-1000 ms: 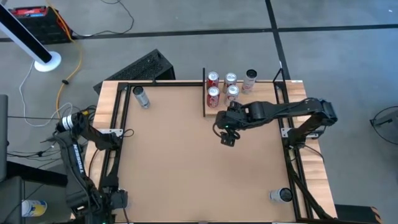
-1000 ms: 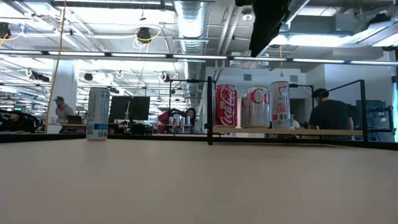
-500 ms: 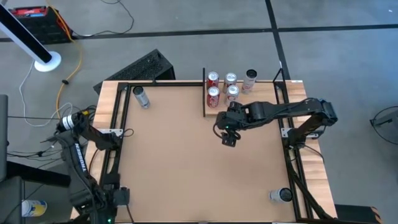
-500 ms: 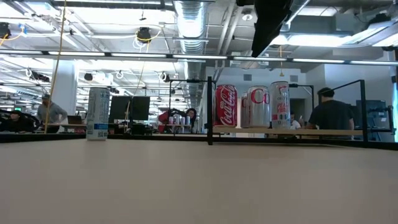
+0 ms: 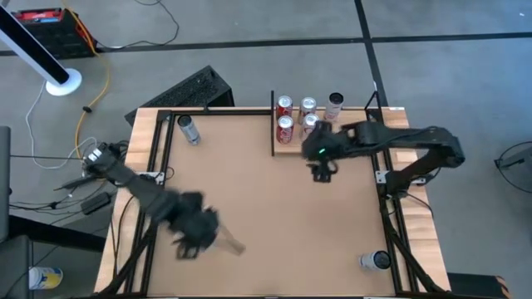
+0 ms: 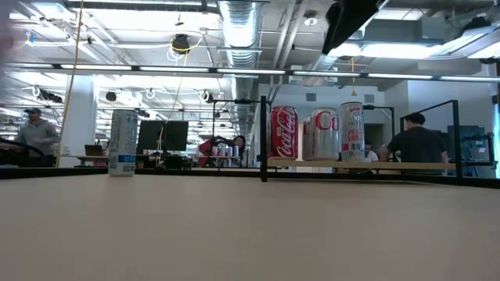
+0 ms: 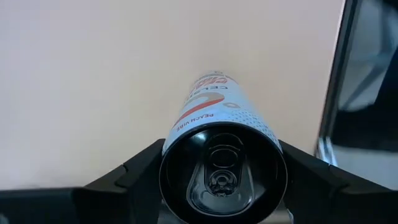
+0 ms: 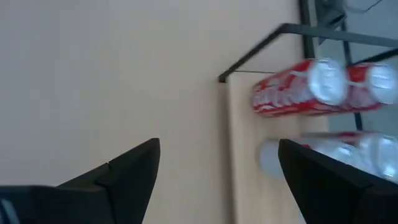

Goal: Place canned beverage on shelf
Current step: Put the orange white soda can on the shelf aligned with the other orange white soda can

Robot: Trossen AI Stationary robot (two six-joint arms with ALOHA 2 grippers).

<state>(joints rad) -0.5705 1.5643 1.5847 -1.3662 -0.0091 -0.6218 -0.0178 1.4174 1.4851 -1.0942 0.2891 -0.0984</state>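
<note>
The left gripper (image 7: pixel 221 186) pinches a white can (image 7: pixel 214 130) between its two fingers, low on the left of the high view; it looks blurred there, so its exact spot is unsure. The shelf (image 5: pixel 293 139) sits near the top middle, already holding cans. The right gripper (image 5: pixel 321 170) hangs just below it, fingers spread and empty. Next, the can must travel over to the shelf and stand upright in a free spot.

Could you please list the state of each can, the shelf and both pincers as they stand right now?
Left pincer: shut on the slim can.
Slim can: held, lifted over the table's front left.
Right pincer: open, empty, beside the shelf.
Shelf: holds several upright cans.
Red cans: upright on the shelf.
Tall pale can: upright on the table, off the shelf.
</note>
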